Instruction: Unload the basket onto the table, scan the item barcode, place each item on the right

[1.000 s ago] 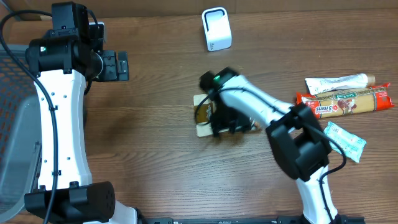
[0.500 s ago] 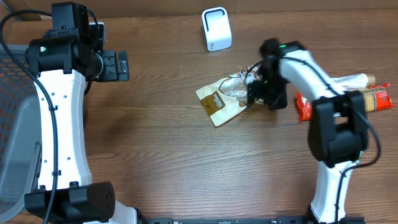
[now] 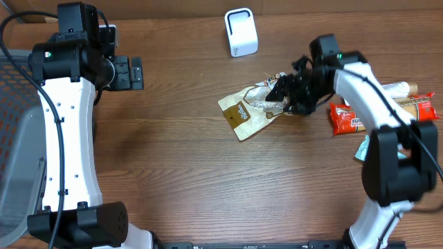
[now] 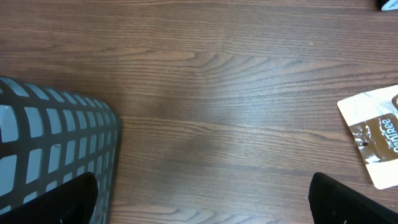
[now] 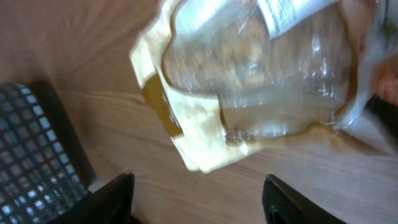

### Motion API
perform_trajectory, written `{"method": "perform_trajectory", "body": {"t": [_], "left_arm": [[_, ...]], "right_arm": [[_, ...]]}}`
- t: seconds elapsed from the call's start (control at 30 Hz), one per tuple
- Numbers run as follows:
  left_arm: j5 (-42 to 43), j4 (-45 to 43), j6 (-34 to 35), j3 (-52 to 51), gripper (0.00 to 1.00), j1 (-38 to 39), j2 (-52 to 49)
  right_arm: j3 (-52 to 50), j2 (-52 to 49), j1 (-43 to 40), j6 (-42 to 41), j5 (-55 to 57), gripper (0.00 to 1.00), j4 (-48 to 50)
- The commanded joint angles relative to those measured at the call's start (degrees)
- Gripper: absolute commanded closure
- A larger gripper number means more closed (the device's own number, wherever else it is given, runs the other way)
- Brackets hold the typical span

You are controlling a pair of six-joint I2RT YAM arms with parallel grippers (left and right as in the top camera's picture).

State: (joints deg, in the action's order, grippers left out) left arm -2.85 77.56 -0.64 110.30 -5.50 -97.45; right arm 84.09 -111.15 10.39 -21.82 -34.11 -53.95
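Right gripper (image 3: 285,97), overhead: over the right end of the pouch (image 3: 249,109), mid-table; scanner (image 3: 241,32) well apart. Right wrist: fingers (image 5: 121,199) apart, clamping not discernible; pouch crumpled, blurred. Left wrist: pouch corner only. Judgement: secure the hold, then present a flattened barcode squarely to the scanner.

A brown wood-grain table (image 3: 173,173) fills nearly the whole overhead view, its planks running from side to side with darker streaks through the grain. Even light falls from above and leaves a soft, pale sheen on the boards in the left wrist view. A grey mesh basket (image 3: 14,138) stands at the table's left edge. Along the far edge runs a paler tan strip (image 3: 173,7); what it belongs to cannot be told.
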Motion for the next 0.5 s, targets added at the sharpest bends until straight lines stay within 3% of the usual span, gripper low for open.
{"method": "perform_trajectory", "body": {"t": [0.0,0.1,0.23,0.47], "left_arm": [[-0.3,-0.2,-1.1,1.1,0.00,-0.1,-0.4],[-0.3,-0.2,-1.1,1.1,0.00,-0.1,-0.4],[-0.3,-0.2,-1.1,1.1,0.00,-0.1,-0.4],[-0.3,-0.2,-1.1,1.1,0.00,-0.1,-0.4]], "right_arm": [[-8.7,10.5,1.6,-8.8,4.2,0.23,5.0],[-18.0,14.8,1.9,-15.0,6.2,0.17,12.4],[-28.0,14.8,2.4,-23.9,6.7,0.17,25.4],[-36.8,12.2,6.3,-35.0,13.0,0.12,44.6]]}}
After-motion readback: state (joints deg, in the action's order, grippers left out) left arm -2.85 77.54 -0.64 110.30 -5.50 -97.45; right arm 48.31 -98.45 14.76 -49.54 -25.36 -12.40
